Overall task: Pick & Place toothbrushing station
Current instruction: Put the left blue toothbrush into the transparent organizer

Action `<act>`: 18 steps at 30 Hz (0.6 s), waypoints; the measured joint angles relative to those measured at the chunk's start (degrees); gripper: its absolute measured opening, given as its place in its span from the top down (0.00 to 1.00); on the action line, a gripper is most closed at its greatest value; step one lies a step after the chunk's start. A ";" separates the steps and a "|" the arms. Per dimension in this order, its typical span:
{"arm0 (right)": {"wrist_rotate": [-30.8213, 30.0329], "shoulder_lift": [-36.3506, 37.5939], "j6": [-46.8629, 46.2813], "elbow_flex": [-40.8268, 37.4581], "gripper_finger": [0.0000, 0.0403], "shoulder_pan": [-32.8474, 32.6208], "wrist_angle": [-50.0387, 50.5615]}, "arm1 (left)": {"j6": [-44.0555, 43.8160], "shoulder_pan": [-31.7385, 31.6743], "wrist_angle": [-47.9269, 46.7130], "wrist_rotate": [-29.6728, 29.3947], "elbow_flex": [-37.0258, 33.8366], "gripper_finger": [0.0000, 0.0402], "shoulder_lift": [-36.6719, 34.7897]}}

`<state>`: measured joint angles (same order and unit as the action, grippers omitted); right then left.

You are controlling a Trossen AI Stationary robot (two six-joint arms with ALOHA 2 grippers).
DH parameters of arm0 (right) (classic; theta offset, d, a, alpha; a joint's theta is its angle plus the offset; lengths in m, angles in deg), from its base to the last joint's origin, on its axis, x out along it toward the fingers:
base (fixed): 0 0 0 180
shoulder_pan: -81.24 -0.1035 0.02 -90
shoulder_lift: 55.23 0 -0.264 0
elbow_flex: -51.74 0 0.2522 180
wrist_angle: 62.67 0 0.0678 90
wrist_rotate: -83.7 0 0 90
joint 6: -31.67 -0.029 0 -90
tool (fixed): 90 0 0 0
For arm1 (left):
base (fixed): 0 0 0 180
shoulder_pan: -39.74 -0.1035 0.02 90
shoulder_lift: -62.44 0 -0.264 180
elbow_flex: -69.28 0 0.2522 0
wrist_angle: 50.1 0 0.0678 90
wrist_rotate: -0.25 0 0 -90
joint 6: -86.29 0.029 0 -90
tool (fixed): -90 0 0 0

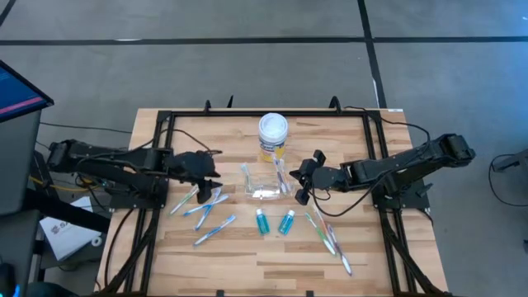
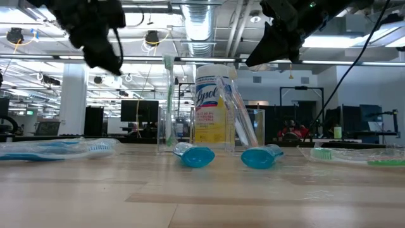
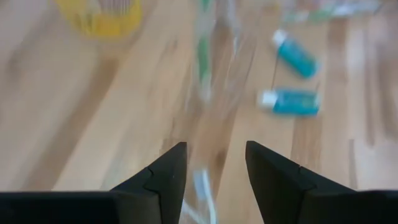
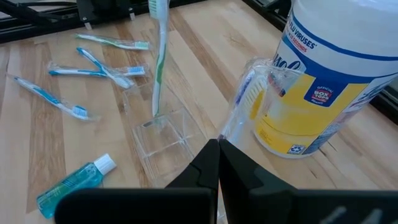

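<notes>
Left end effector (image 1: pixel 213 167) hangs above the tabletop (image 1: pixel 272 256) on the left side of the clear cup (image 1: pixel 266 183), fingers parted with nothing between them — the gap in my left wrist view shows wood and a blurred blue-white toothbrush under it. Right end effector (image 1: pixel 304 180) sits just beside the cup's right side, fingers pressed together, nothing held that I can see.

Landmark: the clear cup, mid-tabletop, directly in front of the yellow wipes jar (image 1: pixel 273 134). It already stands a green-white toothbrush (image 4: pixel 159 56) upright, and at least one wrapped blue-bristled brush (image 4: pixel 242 106) leans on its jar-side wall.

The relation that counts — the nearest loose brushes, a blue-white cluster (image 1: pixel 202 205), lie left of the cup and just below my left end effector, so I judge that arm the nearer one. Their long axes run slantwise across the tabletop, not in line with the planks; my guess is the fingers must straddle a handle across its narrow width. Three more brushes (image 1: pixel 330 235), green and pink, fan out to the right of the cup, nearer the right arm. Two teal tubes (image 1: pixel 275 221) lie in front of the cup, between the two groups.

Materials: brushes slim, rigid plastic, each in a crinkly clear sleeve — likely slippery. Cup thin-walled, square-based, transparent, light enough to tip. Tubes soft, rounded, white-capped. Tabletop bare butcher-block wood, black frame around it.
</notes>
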<state>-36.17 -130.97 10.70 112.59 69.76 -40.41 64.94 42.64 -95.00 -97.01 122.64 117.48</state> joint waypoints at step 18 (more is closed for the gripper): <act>0.01 0.00 0.00 0.00 1.00 0.04 0.02 | -3.15 5.71 -3.58 0.05 -0.04 0.62 17.29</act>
<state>-36.16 -130.97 10.70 112.59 69.80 -40.39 61.78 48.34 -98.58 -96.96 122.60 134.77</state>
